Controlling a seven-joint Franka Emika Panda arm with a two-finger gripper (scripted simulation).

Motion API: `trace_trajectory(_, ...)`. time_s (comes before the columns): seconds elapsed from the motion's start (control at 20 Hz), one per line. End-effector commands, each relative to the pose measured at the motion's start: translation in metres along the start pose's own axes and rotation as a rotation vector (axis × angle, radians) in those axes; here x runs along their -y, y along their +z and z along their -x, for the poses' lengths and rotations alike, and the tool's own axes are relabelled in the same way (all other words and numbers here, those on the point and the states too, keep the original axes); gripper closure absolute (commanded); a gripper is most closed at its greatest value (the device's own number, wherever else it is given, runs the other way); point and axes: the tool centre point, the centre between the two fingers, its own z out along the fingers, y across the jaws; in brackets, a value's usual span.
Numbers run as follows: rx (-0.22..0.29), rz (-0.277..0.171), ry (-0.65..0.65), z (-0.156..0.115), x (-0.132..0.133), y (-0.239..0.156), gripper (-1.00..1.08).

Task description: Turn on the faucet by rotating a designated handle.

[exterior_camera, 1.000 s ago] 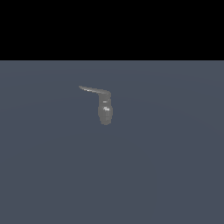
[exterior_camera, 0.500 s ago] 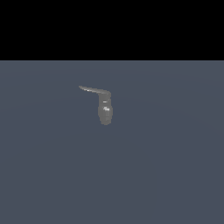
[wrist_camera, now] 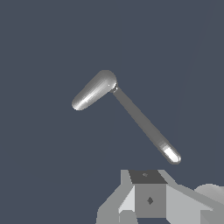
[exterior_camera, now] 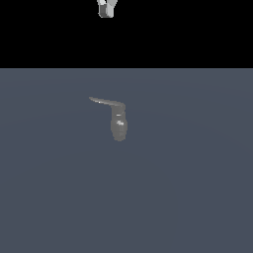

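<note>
Grey metallic faucet (exterior_camera: pixel 119 127) upright, handle (exterior_camera: pixel 105 103) projecting sideways, gripper (exterior_camera: pixel 107 7) high above, fingers parted, holding nothing

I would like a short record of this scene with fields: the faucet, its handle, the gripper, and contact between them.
faucet: small grey upright body on the dark floor
handle: thin lever from the body's top, pointing toward the exterior view's left
gripper: at the exterior view's top edge, well above the faucet; jaw state unclear
contact: none
</note>
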Motion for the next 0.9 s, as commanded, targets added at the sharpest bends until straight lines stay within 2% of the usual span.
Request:
trace_trajectory(0.0, 0.003, -0.001, 0.071, -0.012, 0.013, 0.014, 1.08)
trace_trajectory(0.45, -0.009, 0.01, 0.32, -0.05, 0.057, 0.071, 1.08)
trace_trajectory(0.85, -0.049, 0.025, 0.533, -0.08, 0.09, 0.128, 1.08)
